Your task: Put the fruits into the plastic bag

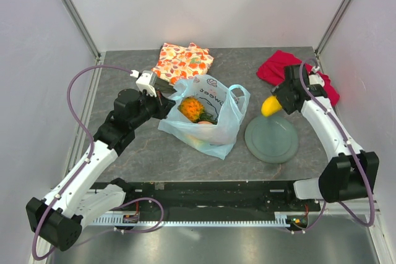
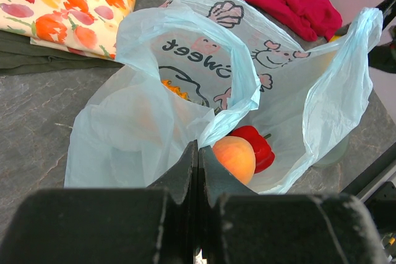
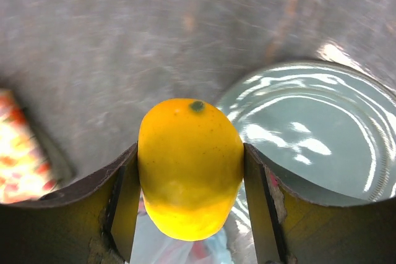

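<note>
1. Yellow mango piece (image 3: pixel 190 168) sits clamped between the two fingers of the right gripper (image 1: pixel 279 98), its rounded end poking out past the fingertips.
2. We see it held in the air by the edge of the grey-green plate (image 1: pixel 272 146), just right of the plastic bag (image 1: pixel 219 133) and not touching it.
3. We find the left gripper (image 2: pixel 198 168) closed tight, pinching the bag's near rim, with the mouth standing open.
4. Inside the bag we make out the pineapple (image 1: pixel 192 108), the peach (image 2: pixel 235 157) and the red pepper piece (image 2: pixel 258 144).
</note>
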Robot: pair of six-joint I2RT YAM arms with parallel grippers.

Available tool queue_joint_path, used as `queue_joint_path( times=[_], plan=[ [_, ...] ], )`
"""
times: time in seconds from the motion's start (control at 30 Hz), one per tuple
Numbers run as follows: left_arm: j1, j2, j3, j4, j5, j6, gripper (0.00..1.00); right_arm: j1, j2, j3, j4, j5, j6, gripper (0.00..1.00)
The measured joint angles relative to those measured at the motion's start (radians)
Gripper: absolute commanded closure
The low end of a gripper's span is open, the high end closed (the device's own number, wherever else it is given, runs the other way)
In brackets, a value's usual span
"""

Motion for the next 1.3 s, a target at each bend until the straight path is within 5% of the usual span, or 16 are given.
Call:
queue_joint_path(
  times=[0.33, 0.63, 0.97, 1.3],
  plan=[
    [0.000, -0.001, -0.004, 0.004, 0.000, 0.000, 0.98, 0.228, -0.208, 0.060, 0.279, 0.016, -0.206, 1.00],
    [0.000, -0.002, -0.012, 0.008, 0.002, 0.000, 0.98, 0.465, -0.182, 0.160, 0.480, 0.035, -0.478, 1.00],
    [0.000, -0.002, -0.012, 0.008, 0.015, 0.000, 0.99, 0.799, 0.039, 0.342, 0.486, 0.096, -0.747, 1.00],
    [0.000, -0.003, -0.012, 0.008, 0.018, 0.000, 0.98, 0.824, 0.127, 0.315, 0.378, 0.179, -0.761, 1.00]
  ],
)
